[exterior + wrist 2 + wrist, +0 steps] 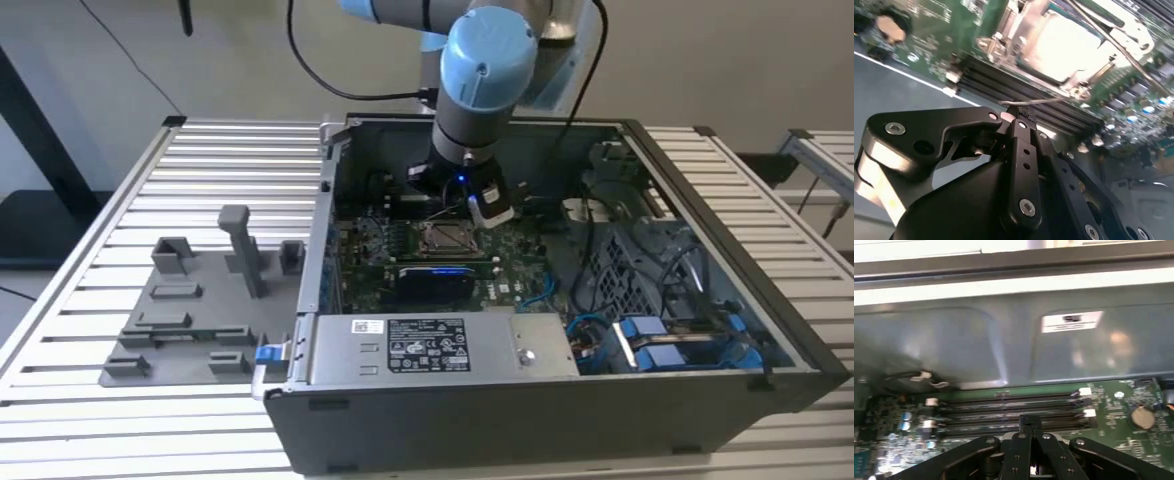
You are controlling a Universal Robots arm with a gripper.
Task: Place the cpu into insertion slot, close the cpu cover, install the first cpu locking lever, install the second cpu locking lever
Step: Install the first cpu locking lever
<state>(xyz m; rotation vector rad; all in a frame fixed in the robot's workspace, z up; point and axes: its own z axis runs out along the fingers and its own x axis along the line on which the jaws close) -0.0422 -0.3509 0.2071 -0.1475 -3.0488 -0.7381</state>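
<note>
On the green board the pale cpu lies in the insertion slot, tool pinched together.

Soft, even light falls on the slatted table in the exterior view. The inside of the computer case lies in shade, with a small blue glow on the arm. In the second wrist view glare bleaches the chip almost white, and the black gripper looms dark and soft. In the first wrist view the case wall carries hazy reflections under a bright strip, and the circuit board blurs toward one end.
</note>
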